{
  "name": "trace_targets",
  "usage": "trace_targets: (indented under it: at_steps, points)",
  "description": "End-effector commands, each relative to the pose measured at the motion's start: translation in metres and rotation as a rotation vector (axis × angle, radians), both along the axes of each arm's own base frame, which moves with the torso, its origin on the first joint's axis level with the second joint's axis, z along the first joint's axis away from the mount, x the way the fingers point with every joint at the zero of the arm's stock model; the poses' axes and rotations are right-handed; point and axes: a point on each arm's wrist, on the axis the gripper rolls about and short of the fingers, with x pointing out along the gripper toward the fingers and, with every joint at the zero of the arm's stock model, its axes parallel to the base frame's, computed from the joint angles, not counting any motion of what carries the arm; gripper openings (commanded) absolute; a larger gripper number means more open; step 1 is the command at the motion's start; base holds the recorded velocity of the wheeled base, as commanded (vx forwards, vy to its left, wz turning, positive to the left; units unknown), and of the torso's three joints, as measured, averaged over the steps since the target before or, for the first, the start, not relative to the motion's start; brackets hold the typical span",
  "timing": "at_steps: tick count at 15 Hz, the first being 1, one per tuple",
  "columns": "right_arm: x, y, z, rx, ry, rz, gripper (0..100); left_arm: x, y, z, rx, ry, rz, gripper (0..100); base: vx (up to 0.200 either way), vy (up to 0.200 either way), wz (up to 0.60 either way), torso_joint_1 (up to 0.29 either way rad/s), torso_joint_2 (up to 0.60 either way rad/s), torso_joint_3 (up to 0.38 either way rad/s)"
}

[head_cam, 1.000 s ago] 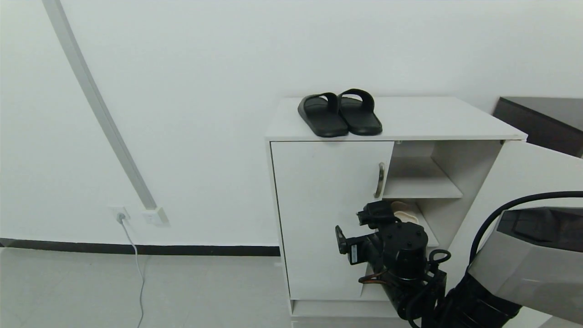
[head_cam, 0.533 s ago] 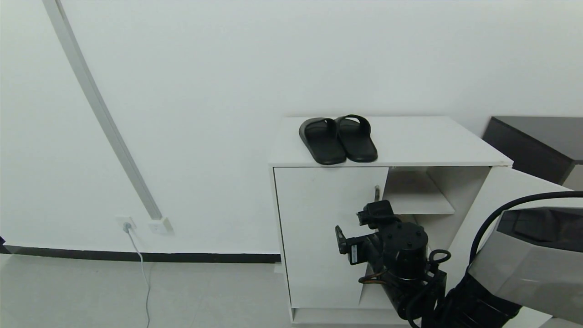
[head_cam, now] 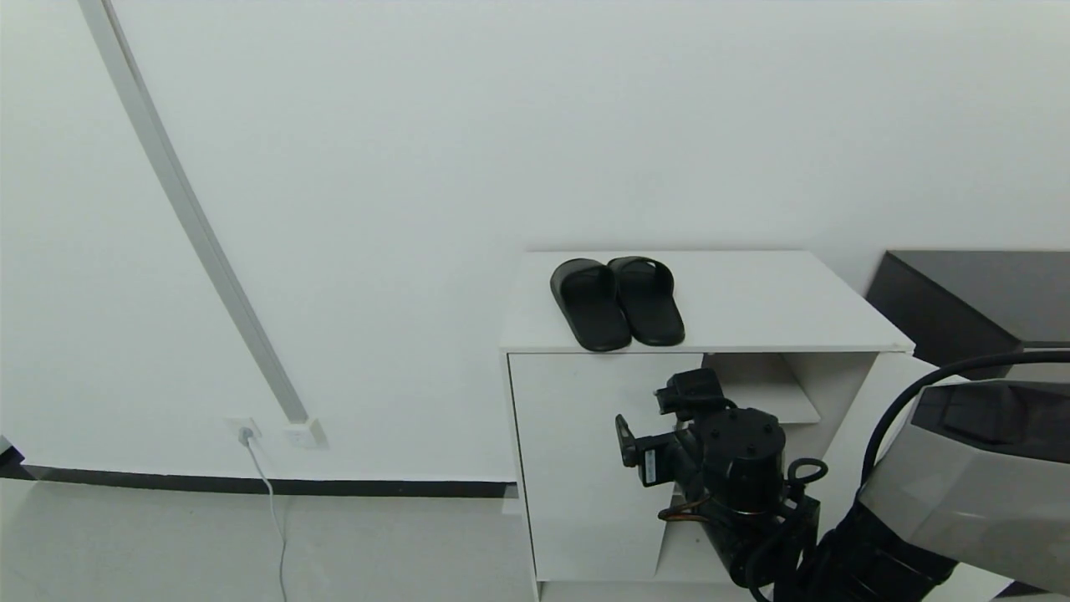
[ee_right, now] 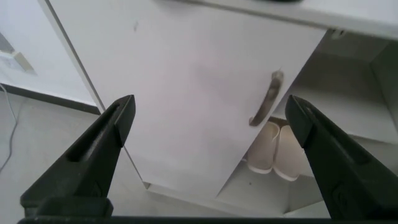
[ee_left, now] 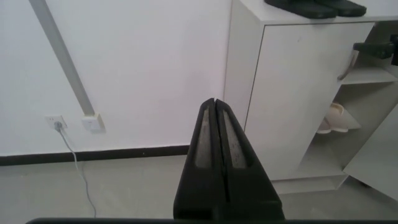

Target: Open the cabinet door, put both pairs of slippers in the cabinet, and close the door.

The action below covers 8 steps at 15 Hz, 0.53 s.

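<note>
The right pincer point(ee_right: 210, 106) stands wide open with nothing between its fingers, facing the cabinet's shut left-hand door point(ee_right: 186, 81) and its curved handle point(ee_right: 266, 99). The left pincer point(ee_left: 214, 109) is pressed fully closed on nothing, held low and well apart from the cabinet point(head_cam: 752, 309). Past the handle, the right-hand door point(head_cam: 878, 393) is swung open, and a pair of pale slippers point(ee_right: 277, 152) already sits side by side on a low shelf point(ee_left: 323, 165) inside. The black slippers point(head_cam: 617, 301) lie on the cabinet's top near its front edge, touching along their inner sides, toes toward the wall. They look like moulded foam or rubber slides, so probably light, springy rather than stiff, and in no danger of breaking, though the smooth soles might slip on the smooth white top if pushed. The likely best hold is across the two adjoining inner edges at the straps, pinching both together so the pair lifts as one. A grip on a single outer rim would probably let the other slide away or tip off the edge.
</note>
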Motion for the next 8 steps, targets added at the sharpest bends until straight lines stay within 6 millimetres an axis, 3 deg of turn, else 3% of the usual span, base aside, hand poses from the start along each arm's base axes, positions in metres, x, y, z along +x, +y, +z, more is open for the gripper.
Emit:
trace_targets:
  at_steps: [1,8]
  points:
    - [-0.0001,0.0002,-0.0007,-0.001,0.001,0.0,100,0.0,0.0,0.0,0.0,0.0,0.0,0,0.0,0.0,0.0,0.281,-0.62,-0.349]
    - [-0.0003,-0.0006,-0.0002,-0.004,0.001,0.007,100,0.0,0.0,0.0,0.001,0.0,0.0,0,0.0,0.0,0.0,0.193,-0.42,-0.228]
